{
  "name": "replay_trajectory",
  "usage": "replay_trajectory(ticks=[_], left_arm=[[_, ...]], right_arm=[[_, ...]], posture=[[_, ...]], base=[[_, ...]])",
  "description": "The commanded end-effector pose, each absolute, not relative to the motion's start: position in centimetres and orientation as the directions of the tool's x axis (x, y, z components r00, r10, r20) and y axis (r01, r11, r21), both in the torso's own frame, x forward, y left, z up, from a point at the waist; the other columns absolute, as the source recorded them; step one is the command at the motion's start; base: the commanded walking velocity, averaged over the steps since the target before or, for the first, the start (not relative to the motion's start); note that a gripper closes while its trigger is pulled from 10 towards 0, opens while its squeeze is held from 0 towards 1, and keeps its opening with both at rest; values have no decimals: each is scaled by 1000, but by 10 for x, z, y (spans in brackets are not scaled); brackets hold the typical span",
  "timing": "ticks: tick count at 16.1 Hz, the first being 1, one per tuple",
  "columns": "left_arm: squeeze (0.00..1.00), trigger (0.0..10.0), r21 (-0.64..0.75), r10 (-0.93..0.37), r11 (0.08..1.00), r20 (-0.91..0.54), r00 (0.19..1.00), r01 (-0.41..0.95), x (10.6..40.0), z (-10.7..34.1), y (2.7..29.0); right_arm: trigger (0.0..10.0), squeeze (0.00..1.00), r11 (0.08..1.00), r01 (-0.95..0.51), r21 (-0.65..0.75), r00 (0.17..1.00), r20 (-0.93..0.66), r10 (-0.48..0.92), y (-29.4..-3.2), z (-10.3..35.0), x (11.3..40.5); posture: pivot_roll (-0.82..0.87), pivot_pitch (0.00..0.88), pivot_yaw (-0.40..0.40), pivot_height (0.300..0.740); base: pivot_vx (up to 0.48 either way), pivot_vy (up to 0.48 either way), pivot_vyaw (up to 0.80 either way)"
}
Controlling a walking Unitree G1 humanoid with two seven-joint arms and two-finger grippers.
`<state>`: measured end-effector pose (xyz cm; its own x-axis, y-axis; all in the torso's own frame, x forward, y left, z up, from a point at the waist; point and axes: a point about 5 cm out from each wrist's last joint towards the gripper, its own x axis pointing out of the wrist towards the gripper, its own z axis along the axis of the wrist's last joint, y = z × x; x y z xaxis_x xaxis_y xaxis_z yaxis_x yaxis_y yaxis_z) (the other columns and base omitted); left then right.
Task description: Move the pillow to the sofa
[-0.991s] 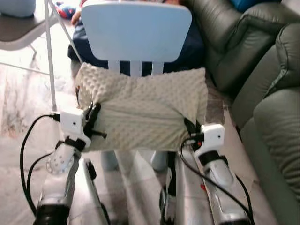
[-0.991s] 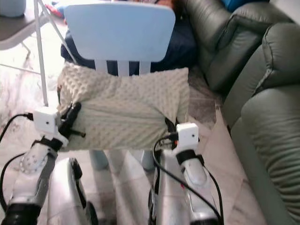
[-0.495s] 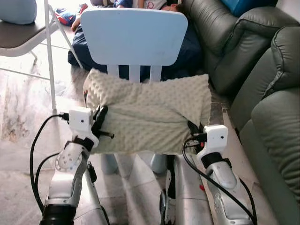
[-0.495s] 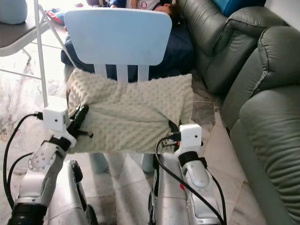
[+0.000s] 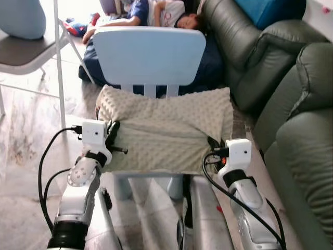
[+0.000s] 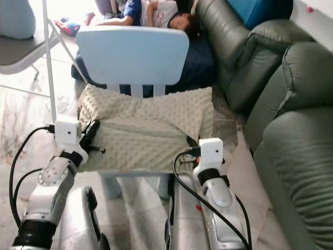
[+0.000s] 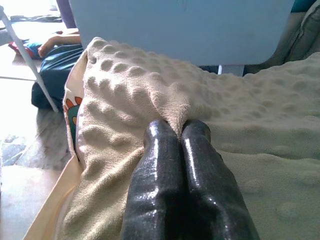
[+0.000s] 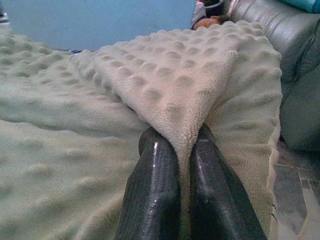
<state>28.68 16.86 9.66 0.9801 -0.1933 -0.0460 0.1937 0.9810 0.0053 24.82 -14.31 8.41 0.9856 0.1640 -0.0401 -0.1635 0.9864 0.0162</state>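
The cream, bumpy-textured fleece pillow (image 5: 166, 133) is held up by both grippers above the seat of the small pale-blue wooden chair (image 5: 150, 54), in front of the chair's back slats. The left gripper (image 7: 179, 131) has hold of the pillow's left end, its jaws pressed together on a raised fold of the fleece, as the left wrist view shows up close; beside that fold a coloured print peeks out on the pillow's side. The right gripper (image 8: 186, 137) bites into the pillow's right end in the same way, a ridge of the dimpled fabric pinched between its two black fingers (image 8: 155, 185). Both silver arms reach forward from below, each carrying a white camera box at the wrist with black cables looping back. Just right of the chair stands the dark green leather sofa (image 5: 296, 104), its padded arm and seat cushions close by, with a blue cushion (image 5: 265, 10) resting at its far end. Behind the chair a person (image 5: 156, 13) lies on the floor on dark blue bedding. To the left stands a white metal folding chair (image 5: 31, 49) with a grey seat on the pale marbled tile floor (image 5: 26, 125).
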Motion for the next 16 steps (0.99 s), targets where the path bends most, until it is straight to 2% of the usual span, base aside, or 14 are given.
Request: replay_trajectory(ticks=[1,8,16], left_arm=[[0,10000,25,-183,983,-50,982,184,287,96,171],[0,10000,17,-187,982,-51,981,188,290,95,167],[0,10000,12,-196,980,-81,977,198,292,89,161]], right_arm=[[10000,0,990,-136,29,991,-9,136,-148,94,250],[10000,0,999,-33,26,999,37,32,-157,104,257],[10000,0,1000,-20,6,998,65,19,-161,113,263]], posture=[[-73,42,-67,565],[-90,42,-61,615],[-100,46,-64,710]], base=[[0,0,0],[0,0,0],[0,0,0]])
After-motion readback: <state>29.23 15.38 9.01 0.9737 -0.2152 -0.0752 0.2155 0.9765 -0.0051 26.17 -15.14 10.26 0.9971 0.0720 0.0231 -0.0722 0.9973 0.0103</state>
